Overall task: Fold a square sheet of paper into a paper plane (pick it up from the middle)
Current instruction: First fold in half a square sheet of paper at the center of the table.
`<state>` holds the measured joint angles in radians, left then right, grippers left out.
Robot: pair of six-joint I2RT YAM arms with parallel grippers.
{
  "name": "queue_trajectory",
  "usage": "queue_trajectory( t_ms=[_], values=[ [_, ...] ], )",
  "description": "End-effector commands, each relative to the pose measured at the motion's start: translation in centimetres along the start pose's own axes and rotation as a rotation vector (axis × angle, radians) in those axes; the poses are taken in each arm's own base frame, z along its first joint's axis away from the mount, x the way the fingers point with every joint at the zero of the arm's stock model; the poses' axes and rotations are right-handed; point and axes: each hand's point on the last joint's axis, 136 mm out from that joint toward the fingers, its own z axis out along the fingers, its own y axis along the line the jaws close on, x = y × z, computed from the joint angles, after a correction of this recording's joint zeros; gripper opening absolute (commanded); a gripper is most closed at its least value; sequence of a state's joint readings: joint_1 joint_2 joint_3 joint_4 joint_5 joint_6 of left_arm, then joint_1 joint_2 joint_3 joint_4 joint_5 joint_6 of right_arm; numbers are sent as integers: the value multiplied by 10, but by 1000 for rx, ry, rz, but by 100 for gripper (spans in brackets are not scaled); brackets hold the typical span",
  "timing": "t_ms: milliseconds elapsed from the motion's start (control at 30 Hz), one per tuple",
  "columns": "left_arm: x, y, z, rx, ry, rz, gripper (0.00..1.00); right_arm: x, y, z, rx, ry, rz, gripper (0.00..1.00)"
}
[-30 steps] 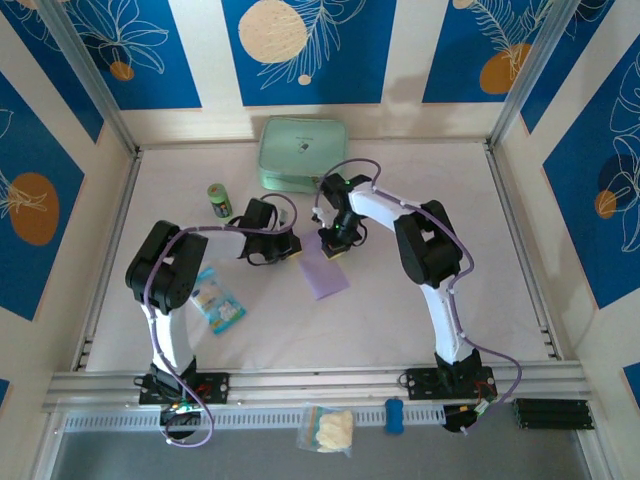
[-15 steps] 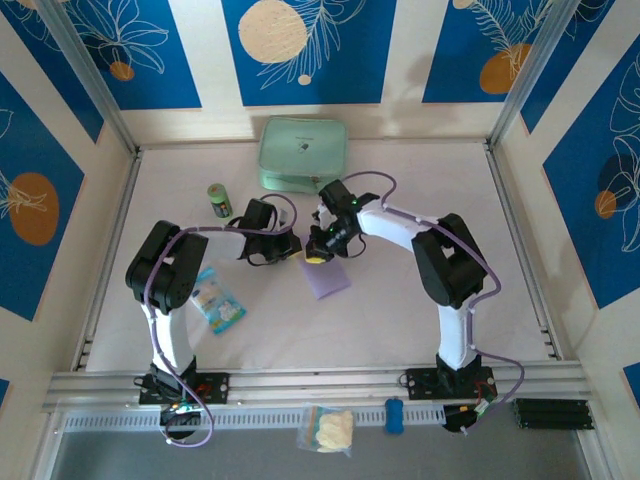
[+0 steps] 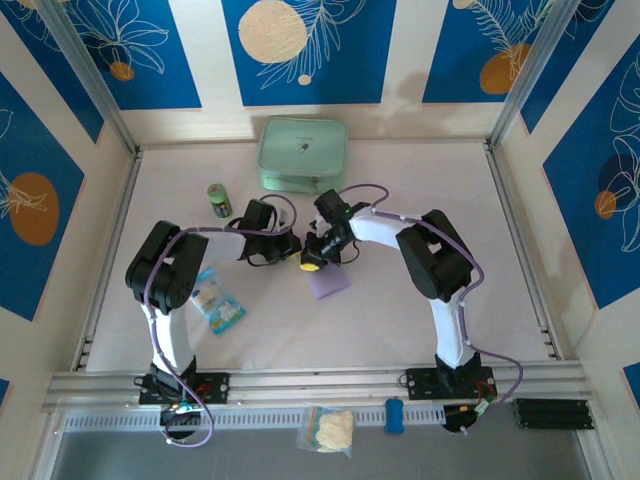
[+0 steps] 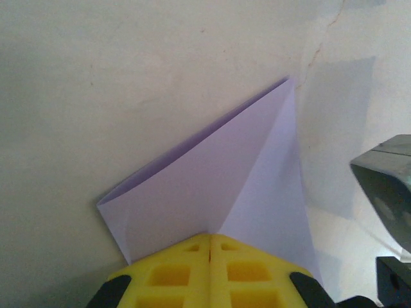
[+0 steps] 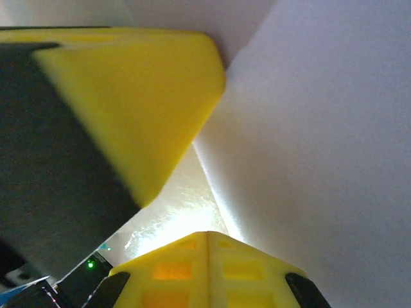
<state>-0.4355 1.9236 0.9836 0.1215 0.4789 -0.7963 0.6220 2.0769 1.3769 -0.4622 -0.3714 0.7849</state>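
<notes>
The lavender square sheet of paper (image 3: 328,281) lies on the table's middle, folded over with a diagonal crease (image 4: 212,173). My left gripper (image 3: 293,251) is shut, and its yellow tips (image 4: 210,239) rest on the paper's left edge where the crease ends. My right gripper (image 3: 311,266) is shut too, with its tips (image 5: 207,236) down by the paper's left edge, in front of the left gripper. A left yellow finger (image 5: 128,96) stands close by in the right wrist view. The two grippers are almost touching.
A mint-green pouch (image 3: 303,153) sits at the back. A small green jar (image 3: 218,200) stands left of the left gripper. A blue-and-white snack packet (image 3: 217,300) lies by the left arm. A clear snack bag (image 3: 328,430) and a blue item (image 3: 394,415) lie beyond the front rail.
My right gripper has swung left and toward the front, from above the paper's far edge to its left edge beside the left gripper. The left arm and paper stayed put.
</notes>
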Motion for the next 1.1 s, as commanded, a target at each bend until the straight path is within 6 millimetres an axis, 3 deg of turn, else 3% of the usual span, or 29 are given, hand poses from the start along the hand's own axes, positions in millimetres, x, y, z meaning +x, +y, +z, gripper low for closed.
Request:
queue_trajectory(
  t_ms=[0,333,900,1067],
  values=[
    [11,20,5,-41,29,-47,6,13,-6,6,13,57,7,0],
    [11,26,7,-62,30,-56,6,40,-24,6,51,132,9,0],
    [10,29,8,-84,36,-46,6,99,-29,-8,52,242,-64,0],
    [8,26,8,-81,42,-27,6,104,-33,-12,61,237,-71,0]
  ],
)
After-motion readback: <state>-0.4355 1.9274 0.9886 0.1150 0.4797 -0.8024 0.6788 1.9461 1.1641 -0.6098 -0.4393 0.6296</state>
